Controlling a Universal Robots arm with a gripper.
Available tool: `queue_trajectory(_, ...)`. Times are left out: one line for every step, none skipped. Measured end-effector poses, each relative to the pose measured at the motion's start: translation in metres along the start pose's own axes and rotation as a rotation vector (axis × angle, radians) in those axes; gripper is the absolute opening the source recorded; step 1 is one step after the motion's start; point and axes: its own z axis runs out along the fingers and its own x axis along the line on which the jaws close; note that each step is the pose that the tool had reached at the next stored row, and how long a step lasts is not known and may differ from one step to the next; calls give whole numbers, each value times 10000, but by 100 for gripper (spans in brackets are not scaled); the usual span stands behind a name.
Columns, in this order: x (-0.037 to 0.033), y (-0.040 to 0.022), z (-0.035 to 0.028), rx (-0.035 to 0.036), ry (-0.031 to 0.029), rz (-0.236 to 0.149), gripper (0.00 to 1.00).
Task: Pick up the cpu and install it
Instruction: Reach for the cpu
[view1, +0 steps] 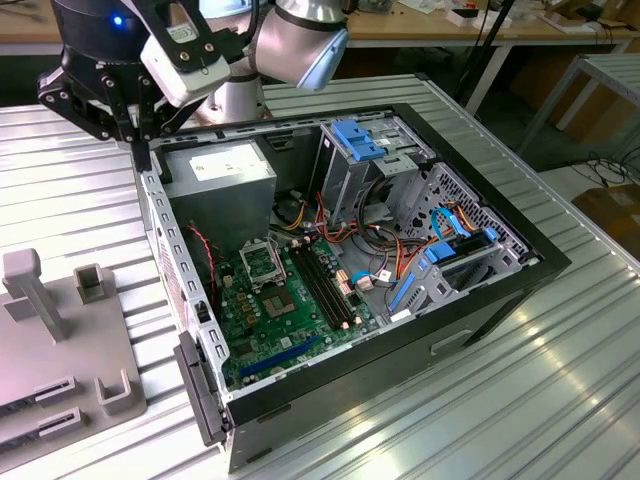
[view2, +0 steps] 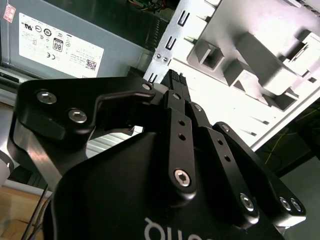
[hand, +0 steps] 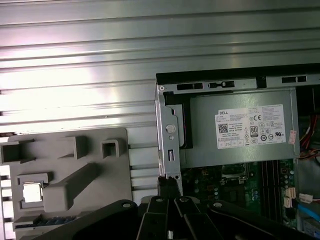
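cpu (hand: 32, 192) sits flat in a pocket of the grey fixture tray (hand: 117, 200) on the table (view1: 560, 400), outside the computer case (view1: 500, 290) and not gripped. The gripper (view1: 143, 145) hangs well apart from it, above the case wall (hand: 167, 130) next to the power supply (hand: 235, 130). Its fingers (hand: 168, 185) look clenched together with nothing between them.

Risks, as a guess:
- The chip is thin and sunk in its pocket, so there is little edge to catch. An off-centre pinch could tip it or let it slip.
- The raised bar (hand: 70, 185) just beside the pocket could snag a finger.
- The fingers are right over the metal wall, so a straight drop here would hit it.
- At the socket (view1: 262, 262) on the motherboard (view1: 300, 320), a skewed or rotated placement could damage the contacts.

Around it: the cables (view1: 400, 255) bunch on the exterior view's right of the socket, and the memory slots (view1: 325, 285) run close by. The path down to the socket looks open.
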Motion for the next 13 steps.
queue_trajectory(10,-1,0,1,3,0,11)
queue_trajectory(21,-2,1,0,5,0,11)
queue_trajectory(32,-3,1,1,8,-1,11)
queue_trajectory(48,-4,1,1,11,0,11)
queue_trajectory(57,-5,2,1,13,0,11)
queue_trajectory(69,-6,2,2,15,0,11)
queue_trajectory(79,-6,2,1,18,0,11)
queue_trajectory(89,-7,2,2,20,0,11)
queue_trajectory(100,-8,3,2,21,0,11)
queue_trajectory(112,-9,3,2,24,0,11)
queue_trajectory(134,-10,4,3,27,0,11)
queue_trajectory(148,-12,4,3,30,1,11)
queue_trajectory(159,-12,4,3,33,1,11)
